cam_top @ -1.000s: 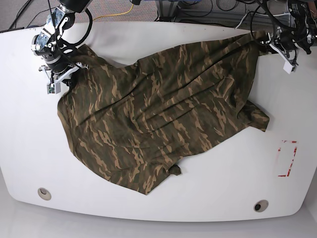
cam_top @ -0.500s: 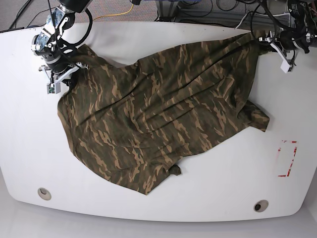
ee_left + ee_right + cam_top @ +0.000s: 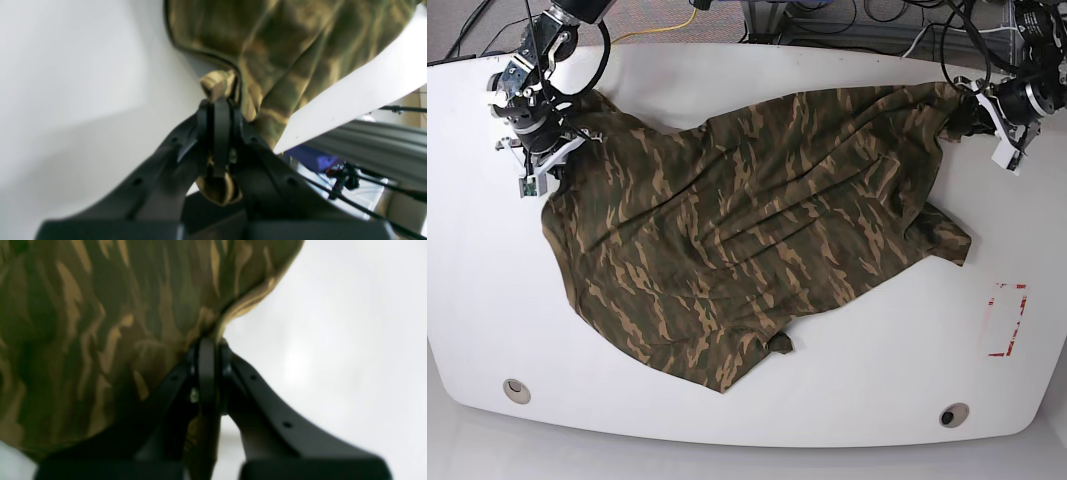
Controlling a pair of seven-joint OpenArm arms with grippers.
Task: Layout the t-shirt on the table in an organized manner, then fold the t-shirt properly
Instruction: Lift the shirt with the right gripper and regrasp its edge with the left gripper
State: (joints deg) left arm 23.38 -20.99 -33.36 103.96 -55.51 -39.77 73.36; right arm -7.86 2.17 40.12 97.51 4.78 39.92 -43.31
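Observation:
The camouflage t-shirt (image 3: 747,230) lies spread and wrinkled across the white table (image 3: 857,370). At the far right edge of the shirt my left gripper (image 3: 972,108) is shut on a pinch of cloth; its wrist view shows the jaws (image 3: 218,110) closed on a hem fold of the t-shirt (image 3: 283,50) near the table's edge. My right gripper (image 3: 562,150) holds the shirt's far left corner; in its wrist view the closed jaws (image 3: 208,346) pinch the t-shirt (image 3: 100,323) at its hem.
A red rectangular outline (image 3: 1007,320) marks the table at the right. Two small round holes (image 3: 516,390) (image 3: 953,415) sit near the front edge. Cables and a frame lie beyond the table's back edge (image 3: 827,20).
The left gripper closed on the shirt's right corner and shifted slightly up and outward with it. The right gripper moved a little up and toward the front, still holding its corner.

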